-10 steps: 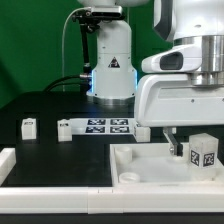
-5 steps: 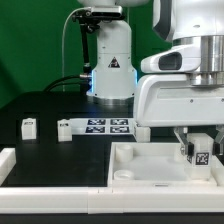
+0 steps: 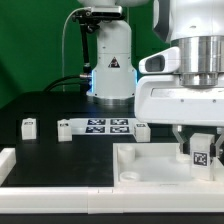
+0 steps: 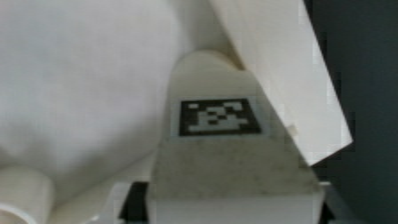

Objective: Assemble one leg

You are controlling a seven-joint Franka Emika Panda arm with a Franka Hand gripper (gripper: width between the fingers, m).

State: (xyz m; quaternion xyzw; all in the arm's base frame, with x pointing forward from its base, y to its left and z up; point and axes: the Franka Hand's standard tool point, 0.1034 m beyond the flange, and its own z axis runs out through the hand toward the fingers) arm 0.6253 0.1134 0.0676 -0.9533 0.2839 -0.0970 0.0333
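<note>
My gripper (image 3: 201, 146) is shut on a leg (image 3: 203, 151), a small white block with a black-and-white tag, and holds it upright over the right part of the large white panel (image 3: 145, 163). In the wrist view the leg (image 4: 217, 116) fills the middle, tag facing the camera. It sits between my two dark fingers (image 4: 128, 200), with the white panel (image 4: 80, 90) beneath it. I cannot tell whether the leg's lower end touches the panel. Three more legs lie on the black table: one at the exterior view's left (image 3: 30, 126), one beside it (image 3: 64, 129) and one behind the panel (image 3: 142, 130).
The marker board (image 3: 108, 126) lies flat between the loose legs at the back. A white raised rail (image 3: 12, 160) runs along the front left. The robot's base (image 3: 110, 60) stands behind the marker board.
The gripper has closed on the leg, and one tagged face shows instead of two. The gripper has turned without moving sideways.
</note>
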